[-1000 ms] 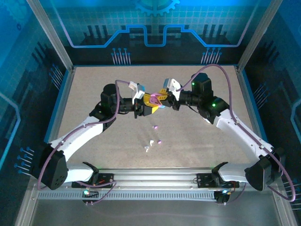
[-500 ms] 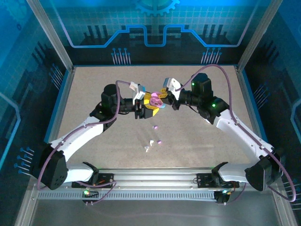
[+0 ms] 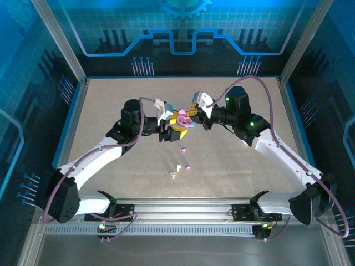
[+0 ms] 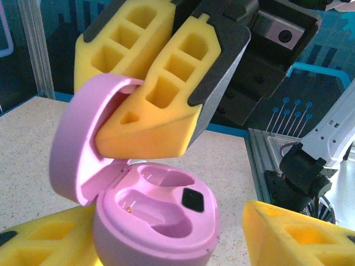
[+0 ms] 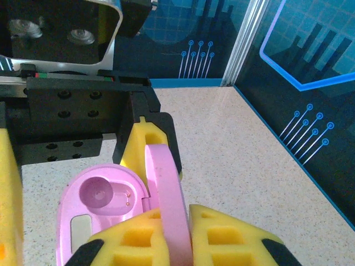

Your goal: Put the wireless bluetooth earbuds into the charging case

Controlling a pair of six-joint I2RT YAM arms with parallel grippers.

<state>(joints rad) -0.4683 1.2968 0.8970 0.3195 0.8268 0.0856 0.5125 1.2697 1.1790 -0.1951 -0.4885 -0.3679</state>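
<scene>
Right gripper [image 3: 192,116] of mine clamped on raised lid [image 5: 165,188] of pink rounded plastic charging case [image 4: 158,221], centre frame; my left gripper [image 3: 176,124] jaws apart around case base.

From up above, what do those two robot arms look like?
The left arm and right arm match: white shells between chunky black joints, a purple cable looping along each. Small green lights glow on the right one. The left end effector and right end effector carry yellow foam-like fingers with square hollows, backed in black.
</scene>
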